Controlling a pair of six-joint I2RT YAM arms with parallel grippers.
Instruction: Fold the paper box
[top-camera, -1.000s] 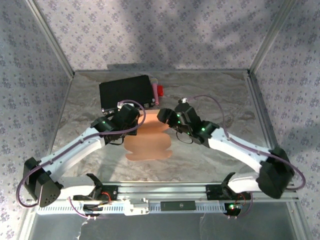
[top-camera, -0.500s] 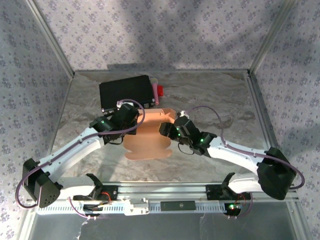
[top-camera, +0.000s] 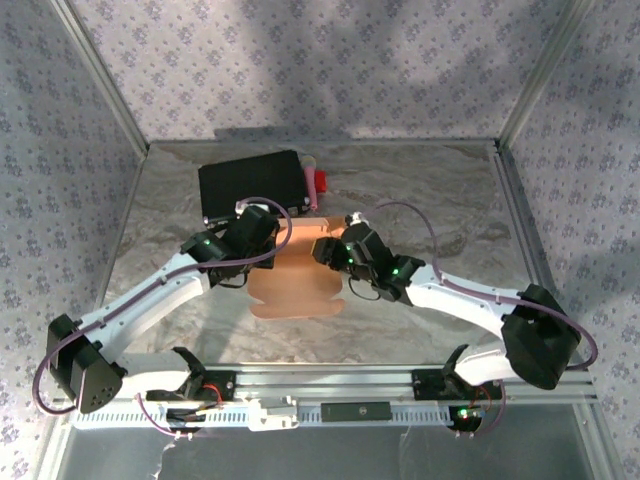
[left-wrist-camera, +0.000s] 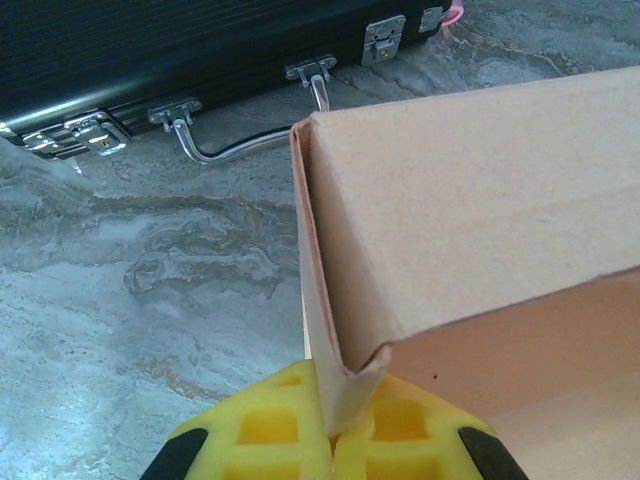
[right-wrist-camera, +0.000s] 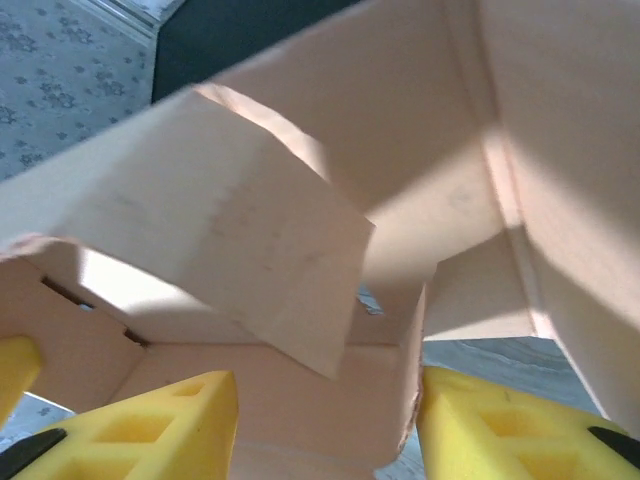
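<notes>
From the overhead camera I am seeing the left arm stretching from its base at 7 o'clock up toward 1 o'clock, elbow low, its wrist hanging over the left edge of the paper box (top-camera: 296, 287). The left gripper (top-camera: 272, 238) is clamping shut on that box: on its wrist camera the left gripper's (left-wrist-camera: 335, 432) two yellow pads are pressing together on the bottom of an upright corner wall of the paper box (left-wrist-camera: 470, 200). The box is sitting half-raised at the middle of the table (top-camera: 440, 210), a flat rounded flap lying toward 6 o'clock. The black case (top-camera: 250, 185) is lying at 11 o'clock from it, its back cut off on the left wrist view, where only the front part of the case, with its latches and handle, is showing. A small pink thing (top-camera: 318, 185) at the case's right end is too blurred for me to name. The right arm is bending in from 4 o'clock toward 10 o'clock, and the right gripper (top-camera: 328, 250) is dipping into the box's right side. On its camera the right gripper's (right-wrist-camera: 328, 425) pads are standing apart with a panel of the box (right-wrist-camera: 250, 230) between them; I cannot tell whether they are pressing it, as cardboard is crowding the lens.
</notes>
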